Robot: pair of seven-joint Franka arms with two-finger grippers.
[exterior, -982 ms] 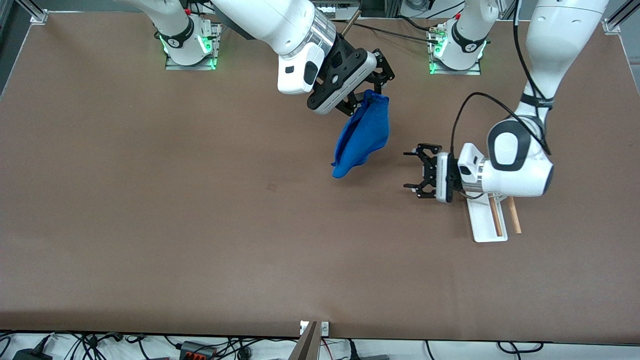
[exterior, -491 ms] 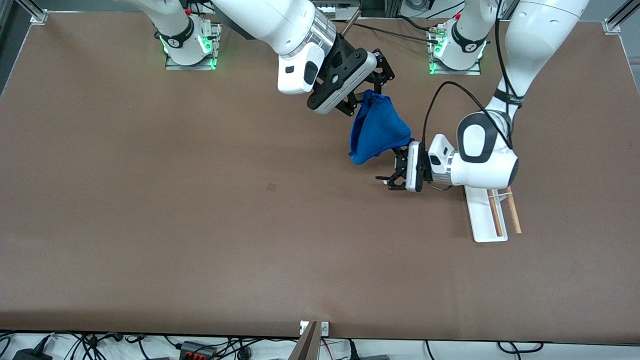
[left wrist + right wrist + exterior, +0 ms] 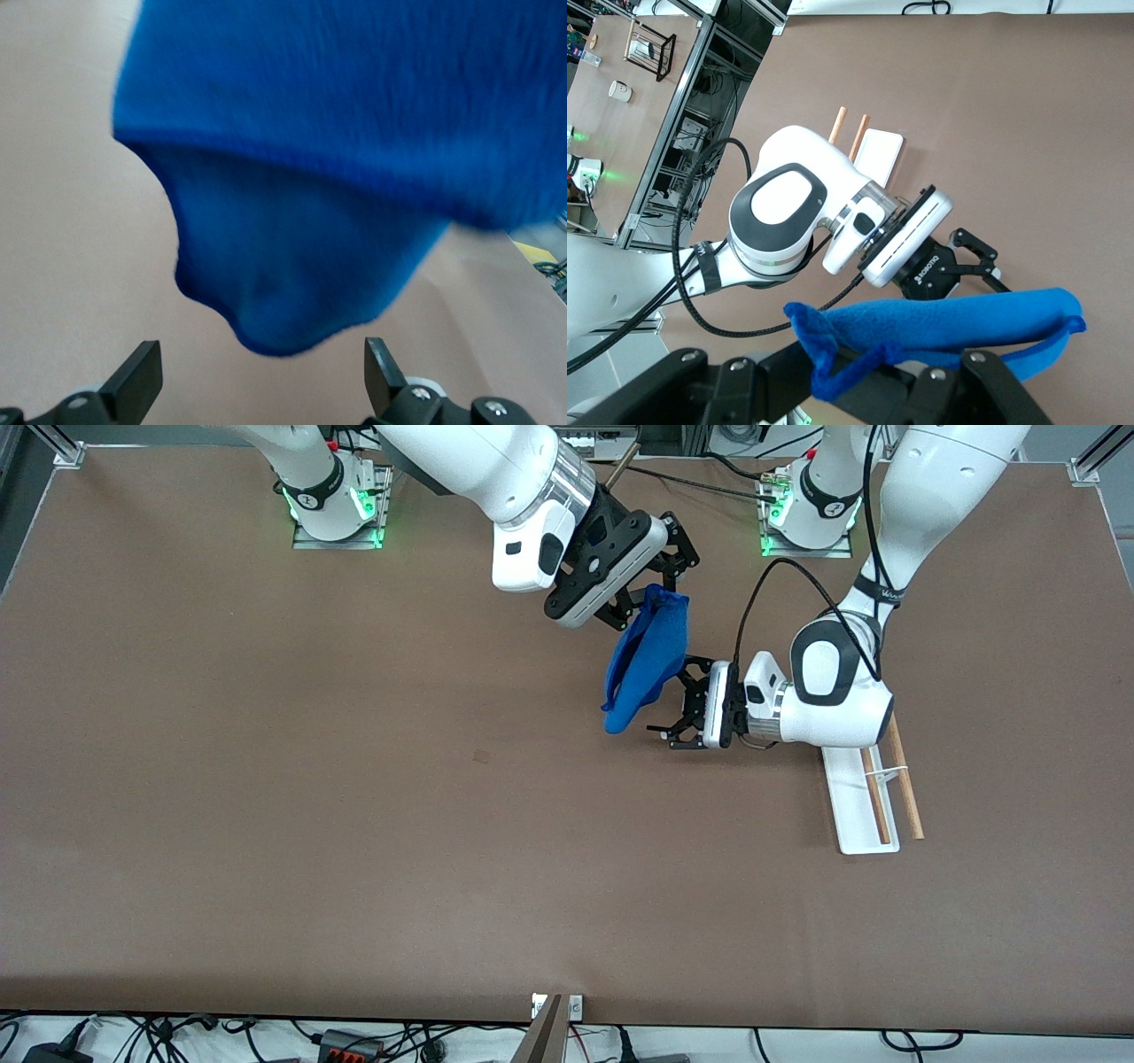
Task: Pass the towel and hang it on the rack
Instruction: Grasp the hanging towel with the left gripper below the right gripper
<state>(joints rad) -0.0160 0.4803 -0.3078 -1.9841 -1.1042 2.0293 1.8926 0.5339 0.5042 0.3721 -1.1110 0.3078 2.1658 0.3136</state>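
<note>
The right gripper (image 3: 657, 595) is clenching the towel (image 3: 647, 657) aloft — the left gripper (image 3: 666, 707) is gaping beside it, handover pending — rack (image 3: 864, 802) waiting bare.

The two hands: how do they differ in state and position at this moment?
The right hand is shut on the towel, which hangs from it; the left hand is open and holds nothing. The right hand is at the towel's top; the left hand is beside its lower end. Both are black and two-fingered.
</note>
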